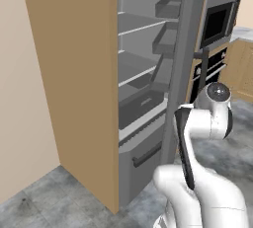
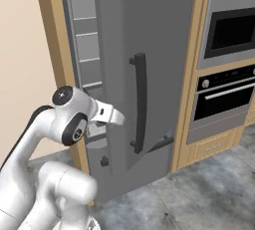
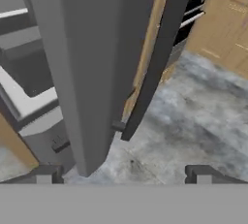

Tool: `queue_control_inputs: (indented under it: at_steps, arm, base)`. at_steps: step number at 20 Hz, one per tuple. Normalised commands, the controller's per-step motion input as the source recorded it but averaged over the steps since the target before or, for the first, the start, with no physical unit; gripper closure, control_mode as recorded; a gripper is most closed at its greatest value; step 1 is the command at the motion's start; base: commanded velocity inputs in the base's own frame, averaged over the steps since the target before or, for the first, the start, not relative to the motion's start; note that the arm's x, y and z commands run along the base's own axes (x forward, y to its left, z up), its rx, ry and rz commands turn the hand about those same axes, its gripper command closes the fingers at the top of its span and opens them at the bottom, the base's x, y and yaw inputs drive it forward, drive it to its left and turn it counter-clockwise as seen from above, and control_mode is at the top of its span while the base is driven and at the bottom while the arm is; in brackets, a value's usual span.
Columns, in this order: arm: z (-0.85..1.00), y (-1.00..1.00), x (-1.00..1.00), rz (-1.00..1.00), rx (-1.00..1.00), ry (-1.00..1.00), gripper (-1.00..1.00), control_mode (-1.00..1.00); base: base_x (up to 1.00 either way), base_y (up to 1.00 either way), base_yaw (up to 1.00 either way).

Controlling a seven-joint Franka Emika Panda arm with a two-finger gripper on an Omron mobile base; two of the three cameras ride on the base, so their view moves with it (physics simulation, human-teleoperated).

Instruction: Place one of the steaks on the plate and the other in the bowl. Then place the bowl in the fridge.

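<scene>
End effector [image 3: 123, 172], jaws spread and empty, is seen low in the hand view beside the fridge [image 1: 143, 98] door edge [image 3: 92, 72]; door-opening is apparently under way, wider swing needed.

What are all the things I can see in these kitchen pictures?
fridge: one, grey with tan wood side panels, on the left, standing open, grey shelves and drawers inside.
fridge door: one, grey, swung open, with a long dark handle.
door racks: a few, grey, on the inside of the door.
ovens: two, black glass with silver trim, built into wood cabinets right of the fridge.
floor: grey mottled tiles.
wall: beige, left of the fridge.
robot arm: one, white with dark joints, in front of the fridge.
claw: one, dark tips, open, empty, near the door edge.
</scene>
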Motion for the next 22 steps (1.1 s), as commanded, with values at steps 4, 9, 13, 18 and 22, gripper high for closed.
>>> queue_control_inputs:
  at_steps: [4, 9, 13, 18, 22]
  arm:
    - [-0.11, 0.88, 0.40, -0.54, -0.19, 0.04, -1.00, -1.00]
    - [0.00, 0.69, 0.25, -0.31, -0.28, 0.16, -1.00, -1.00]
    - [0.00, 0.15, 0.51, -0.03, -0.31, 0.50, -1.00, -1.00]
    - [0.08, 0.24, 0.55, 0.00, -0.42, 0.80, -1.00, -1.00]
    - [0.27, 0.28, 0.28, 0.01, -0.36, 0.81, -1.00, -1.00]
  base:
    - [0.00, 0.00, 0.00]
    - [0.00, 0.00, 0.00]
    - [0.00, 0.00, 0.00]
    - [0.00, 0.00, 0.00]
    - [0.00, 0.00, 0.00]
